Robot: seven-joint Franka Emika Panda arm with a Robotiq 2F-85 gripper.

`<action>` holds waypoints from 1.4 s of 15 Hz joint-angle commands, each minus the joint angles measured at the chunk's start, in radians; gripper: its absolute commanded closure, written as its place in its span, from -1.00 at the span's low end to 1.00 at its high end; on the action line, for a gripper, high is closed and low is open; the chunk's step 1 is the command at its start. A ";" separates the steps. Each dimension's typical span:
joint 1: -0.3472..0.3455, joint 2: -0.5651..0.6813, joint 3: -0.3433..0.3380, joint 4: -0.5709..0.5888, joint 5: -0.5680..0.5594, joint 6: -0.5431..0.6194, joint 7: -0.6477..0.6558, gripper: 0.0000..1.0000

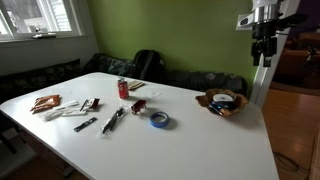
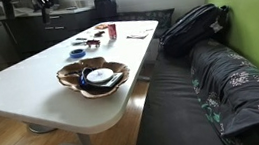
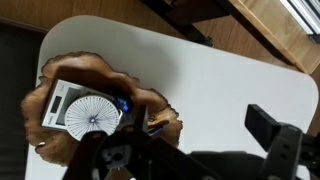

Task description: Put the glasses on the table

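Near a rounded corner of the table (image 1: 200, 150), close to the couch-side edge, a brown scalloped bowl (image 1: 220, 103) is seen. The glasses (image 3: 124, 104) are kept inside it, laid on a silver device with a fan-patterned disc (image 3: 88, 114). Only a dark bluish piece is made out at the device's edge; the frame shape cannot be resolved. The glasses are thus held off the tabletop by the bowl, so the task is judged not yet begun.

The gripper (image 1: 262, 46) is held high over that corner, well apart from everything, likely so the bowl is framed by the wrist camera ahead of a descent. In the wrist view one finger (image 3: 272, 133) is seen set wide of the dark body with bare table between, so the jaws are read as spread, with nothing pinched.

Toward the middle of the table a blue tape roll (image 1: 159, 119), black pens (image 1: 112, 120) and a red can (image 1: 124, 88) are left. Bare top is left between them and the bowl, which is probably where the glasses can be set down. A straight-down pinch across the thin frame is judged needed. The bowl's wavy rim could be caught, or the loose device dragged along.
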 commanded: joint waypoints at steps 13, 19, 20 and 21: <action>-0.066 0.208 0.035 0.075 0.012 0.049 -0.481 -1.00; -0.087 0.246 0.063 0.094 0.026 0.070 -0.668 -1.00; -0.092 0.266 0.065 0.106 0.039 0.067 -0.707 -1.00; -0.095 0.281 0.068 0.116 0.045 0.066 -0.727 -1.00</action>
